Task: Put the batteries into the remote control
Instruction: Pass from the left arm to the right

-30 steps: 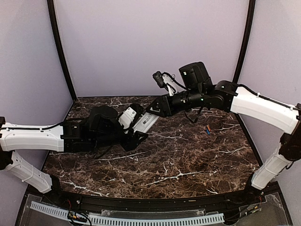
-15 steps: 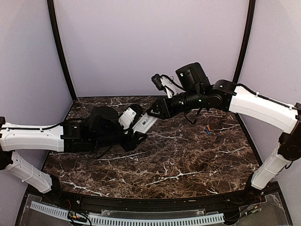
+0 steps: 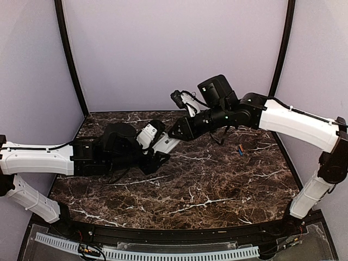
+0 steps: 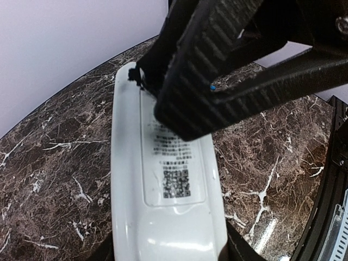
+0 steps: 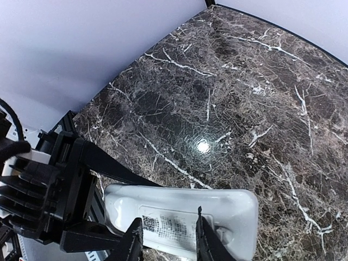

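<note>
At mid-table, toward the back wall: remote (image 3: 166, 142) is off the table (image 3: 217, 185), clamped in the left hand (image 3: 154, 148) by its near end, long axis running up and away toward the right arm.

- Remote is back side up. Left wrist view shows the white rear shell (image 4: 168, 206) with a printed label and QR code on a rectangular panel.
- Left hand: closed on the remote, one finger on each long edge at the near end.
- Right hand (image 3: 173, 132): comes in from the remote's right, tips down on the remote's back. In the right wrist view its two fingers (image 5: 133, 239) stand a narrow gap apart over the label panel, with the label visible between them. Nothing clamped between them that I can see.
- In the left wrist view the right hand's ribbed fingers (image 4: 201, 70) cover the far half of the remote's back; contact seems to be at the panel's far end, and the exact edge is hidden.
- Batteries (image 3: 239, 150): orange and blue, lying together on the table well to the remote's right, past the right forearm. Neither hand is near them.
</note>
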{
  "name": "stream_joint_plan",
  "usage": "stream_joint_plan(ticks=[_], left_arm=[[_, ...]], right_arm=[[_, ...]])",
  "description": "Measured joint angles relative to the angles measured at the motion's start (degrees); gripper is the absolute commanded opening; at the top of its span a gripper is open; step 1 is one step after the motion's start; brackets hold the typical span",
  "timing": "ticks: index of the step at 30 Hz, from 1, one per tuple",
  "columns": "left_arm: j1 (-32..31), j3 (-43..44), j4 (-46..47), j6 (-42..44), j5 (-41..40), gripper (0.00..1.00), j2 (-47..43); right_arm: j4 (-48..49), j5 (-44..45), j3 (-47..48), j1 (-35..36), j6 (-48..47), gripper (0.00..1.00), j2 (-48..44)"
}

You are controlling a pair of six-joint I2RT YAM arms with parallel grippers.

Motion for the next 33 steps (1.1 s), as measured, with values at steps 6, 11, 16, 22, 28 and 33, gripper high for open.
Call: stream_joint_plan(ticks=[6, 11, 16, 22, 28, 33], left_arm=[[0.0, -0.1, 1.0, 0.0, -0.2, 0.0, -0.1], [0.0, -0.2, 1.1, 0.2, -0.3, 0.0, -0.1], [0.0, -0.2, 1.1, 0.9, -0.5, 0.0, -0.1], [0.0, -0.9, 1.6, 2.9, -0.4, 0.0, -1.5], [0.0, -2.9, 4.1, 7.0, -0.3, 0.0, -5.5], [0.0, -3.9, 7.1, 9.9, -0.1, 0.0, -7.7]], right_arm=[[-0.3, -2.6, 0.0, 0.0, 0.5, 0.27, 0.4], [-0.4, -2.6, 0.0, 0.0, 0.5, 0.33, 0.3], [-1.7, -2.9, 1.7, -0.6, -0.1, 0.44, 0.0], [-2.1, -6.5, 1.9, -5.2, -0.5, 0.75, -5.4], [-1.2, -12.7, 1.9, -8.3, -0.1, 0.86, -7.8], [-1.0, -19.3, 1.8, -8.3, 0.2, 0.76, -3.6]])
